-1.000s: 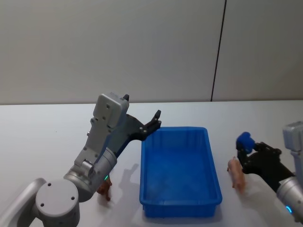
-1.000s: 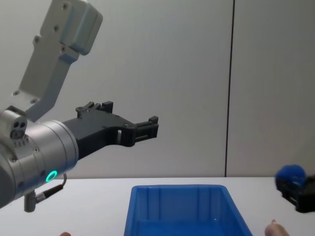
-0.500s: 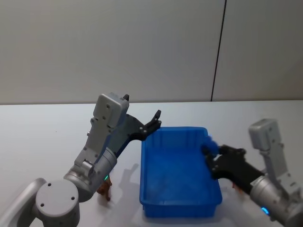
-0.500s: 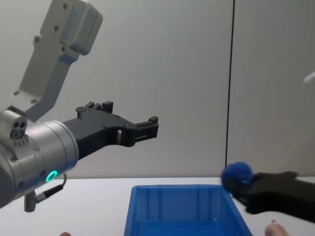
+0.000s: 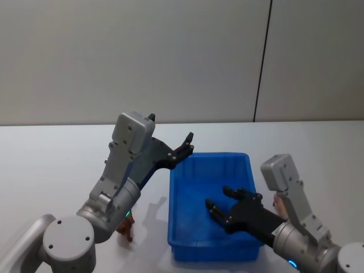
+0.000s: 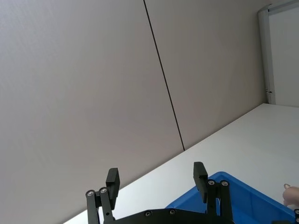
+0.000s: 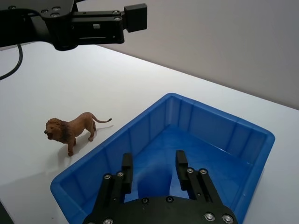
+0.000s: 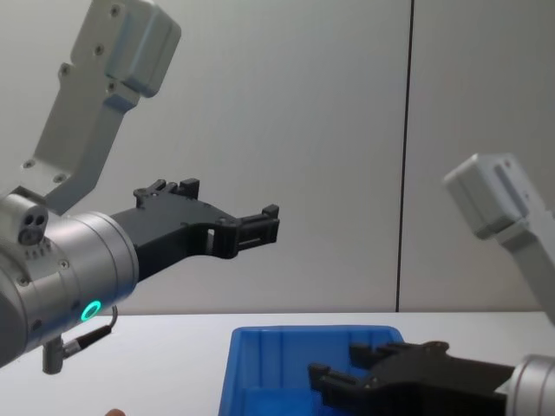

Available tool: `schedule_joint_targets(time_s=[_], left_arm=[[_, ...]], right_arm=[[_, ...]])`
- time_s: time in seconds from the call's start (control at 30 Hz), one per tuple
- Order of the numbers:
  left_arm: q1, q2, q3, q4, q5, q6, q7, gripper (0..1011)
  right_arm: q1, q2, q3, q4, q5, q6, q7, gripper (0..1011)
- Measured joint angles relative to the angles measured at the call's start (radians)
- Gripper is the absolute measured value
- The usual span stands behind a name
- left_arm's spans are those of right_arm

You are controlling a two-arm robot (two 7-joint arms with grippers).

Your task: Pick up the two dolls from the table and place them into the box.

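Observation:
The blue box [image 5: 211,155] stands on the white table [image 5: 57,165]. My right gripper [image 5: 219,207] hovers low over its inside, open and holding nothing; the right wrist view shows its fingers [image 7: 127,167] above the box floor [image 7: 140,133]. A brown lion doll [image 7: 70,130] stands on the table to the box's left, partly hidden under my left arm [image 5: 126,227]. A pinkish doll [image 5: 277,199] lies right of the box, mostly behind my right arm. My left gripper [image 5: 185,147] is raised above the box's far left corner, open [image 6: 156,177].
A plain wall with a dark vertical seam [image 5: 261,62] rises behind the table. My left forearm [image 5: 128,165] slants over the table left of the box. Bare tabletop stretches to the far left and behind the box.
My right arm swung left from beside the pinkish doll to over the box's inside. The blue blob seen at its tip earlier no longer shows. The left arm has not moved.

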Motion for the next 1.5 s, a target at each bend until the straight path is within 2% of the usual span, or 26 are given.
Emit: schedule_joint_targets(time_s=[0.17,0.3,0.4,0.53,0.77,1.07,1.5], left_arm=[[0.0,0.0,0.0,0.0,0.0,0.0,0.0,1000],[0.0,0.0,0.0,0.0,0.0,0.0,0.0,1000],[0.0,0.0,0.0,0.0,0.0,0.0,0.0,1000],[0.0,0.0,0.0,0.0,0.0,0.0,0.0,1001],[0.0,0.0,0.0,0.0,0.0,0.0,0.0,1000],[0.0,0.0,0.0,0.0,0.0,0.0,0.0,1000],[0.0,0.0,0.0,0.0,0.0,0.0,0.0,1001]], right_arm=[[0.005,-0.007,-0.007,0.013,-0.004,0.008,0.0,635],[0.007,-0.009,-0.007,0.018,-0.004,0.009,-0.009,798],[0.007,-0.008,-0.007,0.018,-0.004,0.009,-0.015,854],[0.0,0.0,-0.002,0.011,0.003,0.004,-0.034,983],[-0.03,0.022,0.009,-0.019,0.021,-0.008,-0.071,1001],[-0.102,0.071,0.033,-0.079,0.063,-0.026,-0.149,1001],[-0.174,0.123,0.067,-0.122,0.122,-0.039,-0.247,1001]])
